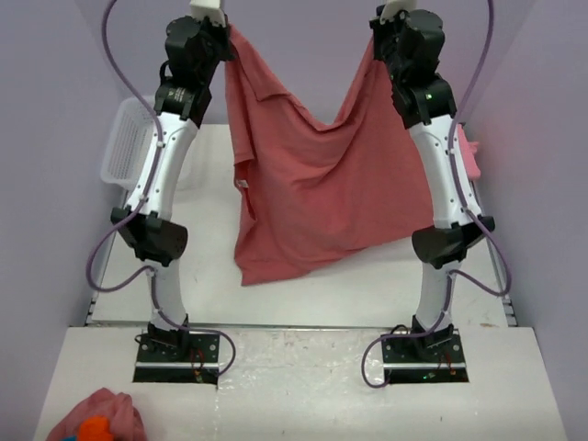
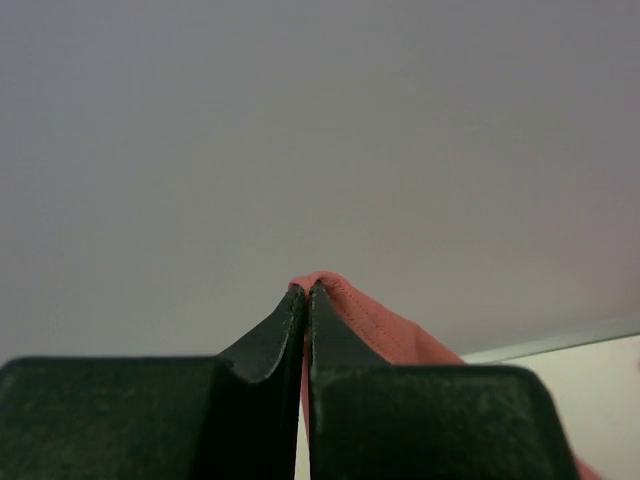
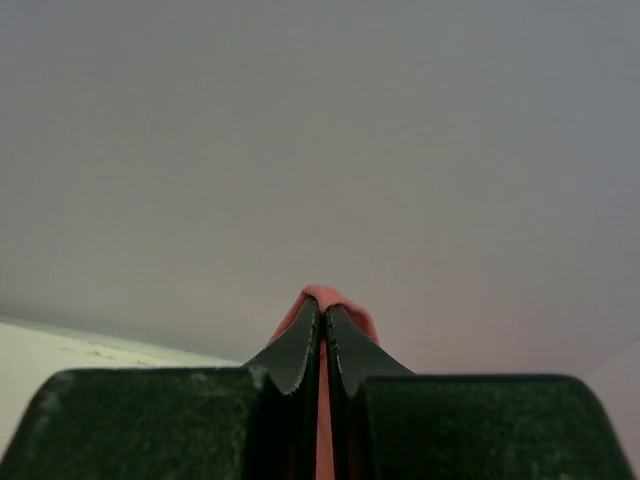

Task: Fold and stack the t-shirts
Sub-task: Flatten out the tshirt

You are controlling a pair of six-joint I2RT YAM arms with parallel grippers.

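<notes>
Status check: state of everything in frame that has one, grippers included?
Dusty rose-red cotton t-shirt: unfolded, hanging between both arms, sagging mid-span.
Left gripper: shut on the t-shirt's edge.
Right gripper: shut on the t-shirt's edge.
White plastic basket: upright, left table edge, contents unclear.
Pink cloth behind right arm: folded, mostly hidden.
Small pink cloth lump with orange patch: bunched, untouched.

Two white-and-black arms, lilac cables
The left arm (image 1: 163,165) and right arm (image 1: 441,161) wear white link shells and black joint housings on black base plates (image 1: 175,363) at lower frame; lilac cables (image 1: 90,262) loop alongside; the fingers (image 2: 265,345) are matte black, tapering wedges.
</notes>
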